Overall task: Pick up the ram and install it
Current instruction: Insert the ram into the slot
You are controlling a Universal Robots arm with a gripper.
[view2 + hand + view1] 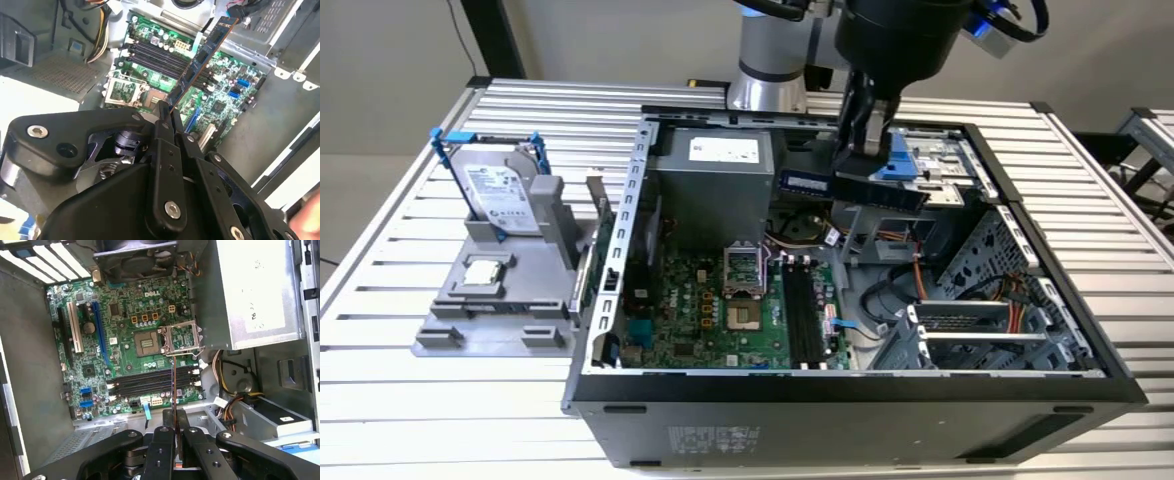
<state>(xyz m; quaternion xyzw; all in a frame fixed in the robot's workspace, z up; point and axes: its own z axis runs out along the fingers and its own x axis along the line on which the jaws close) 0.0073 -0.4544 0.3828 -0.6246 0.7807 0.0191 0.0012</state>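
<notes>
The ram (pixel 894 192) is a dark, narrow stick held level above the open computer case (pixel 854 385), near its back. My gripper (pixel 858 165) comes down from above and is shut on it. In the second wrist view the ram (pixel 201 60) sticks out from my fingertips (pixel 167 114) over the green motherboard. In the first wrist view the ram (pixel 173 385) is seen edge-on, across the black memory slots (pixel 150 382) below. The slots (pixel 803 310) lie on the motherboard floor, well beneath the stick.
A silver hard drive with blue rails (pixel 500 190) stands on a grey fixture (pixel 494 310) at the exterior view's left. Inside the case are the grey power supply (pixel 714 175), the CPU socket (pixel 740 270), loose cables (pixel 907 290) and a drive cage (pixel 987 325).
</notes>
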